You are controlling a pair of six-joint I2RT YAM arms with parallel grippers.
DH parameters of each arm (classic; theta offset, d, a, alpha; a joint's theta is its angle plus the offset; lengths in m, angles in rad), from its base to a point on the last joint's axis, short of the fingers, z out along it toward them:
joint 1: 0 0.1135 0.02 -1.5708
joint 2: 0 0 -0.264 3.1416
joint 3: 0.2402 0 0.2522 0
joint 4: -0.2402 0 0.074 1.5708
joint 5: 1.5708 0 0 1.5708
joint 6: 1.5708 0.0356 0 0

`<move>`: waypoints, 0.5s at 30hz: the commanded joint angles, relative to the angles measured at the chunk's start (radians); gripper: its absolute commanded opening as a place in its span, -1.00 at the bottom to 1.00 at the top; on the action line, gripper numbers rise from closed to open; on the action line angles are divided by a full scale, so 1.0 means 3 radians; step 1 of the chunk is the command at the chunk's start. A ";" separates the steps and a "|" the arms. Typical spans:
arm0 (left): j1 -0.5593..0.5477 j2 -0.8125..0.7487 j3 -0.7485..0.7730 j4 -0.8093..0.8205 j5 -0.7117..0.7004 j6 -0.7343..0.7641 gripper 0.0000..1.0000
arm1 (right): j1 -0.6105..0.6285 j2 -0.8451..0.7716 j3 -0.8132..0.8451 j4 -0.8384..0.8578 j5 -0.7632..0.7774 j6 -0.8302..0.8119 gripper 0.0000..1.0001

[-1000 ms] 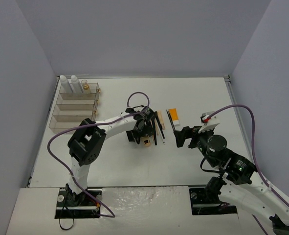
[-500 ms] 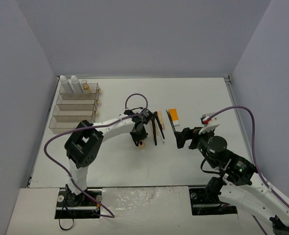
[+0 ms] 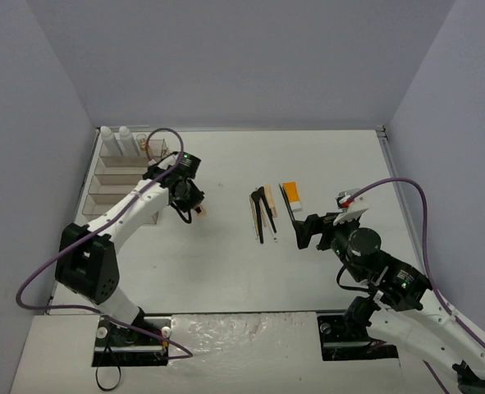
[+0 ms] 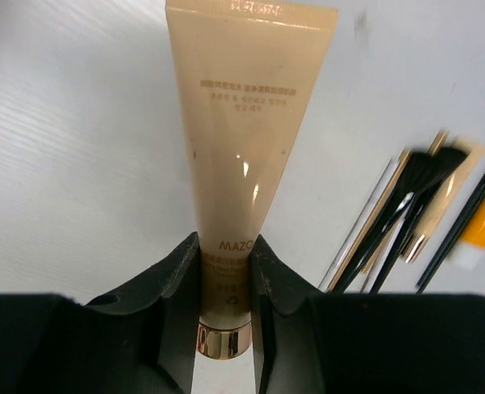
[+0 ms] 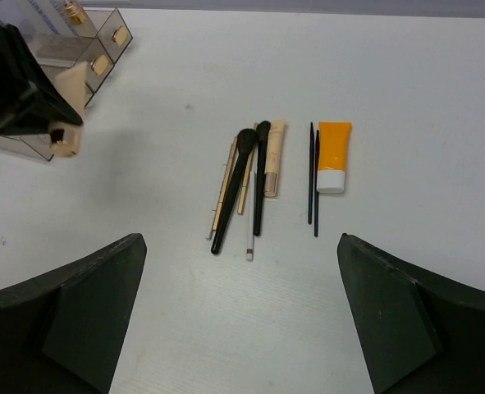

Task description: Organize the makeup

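In the far left corner of the table stands the clear drawer box. Two white bottles stand in its rearmost compartment. Beside them is a gold-capped vial, partly crossed by the left arm's cable.

Just right of the box, the left gripper is clamped on the beige tube near its gold collar. The cap itself shows between the black fingers. From overhead the tube shows only as a small beige patch.

Mid-table lie the brushes, bunched and overlapping so they are hard to count. A second beige tube lies against them. Then come two thin black sticks and the orange tube.

Rightmost, the right gripper holds nothing, its jaws spread wide near the orange tube. Its fingers are cut off by the wrist view's lower edge.
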 commanded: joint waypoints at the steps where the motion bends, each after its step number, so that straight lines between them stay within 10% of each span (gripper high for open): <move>1: 0.0698 -0.0246 0.0146 0.0005 0.0072 0.0034 -0.74 | 0.0008 0.0053 0.0078 0.0210 0.0020 -0.0060 1.00; 15: 0.1714 0.0731 0.1236 0.0309 0.0501 -0.0404 -0.71 | 0.0008 0.0085 0.0183 0.0230 -0.0050 -0.0180 1.00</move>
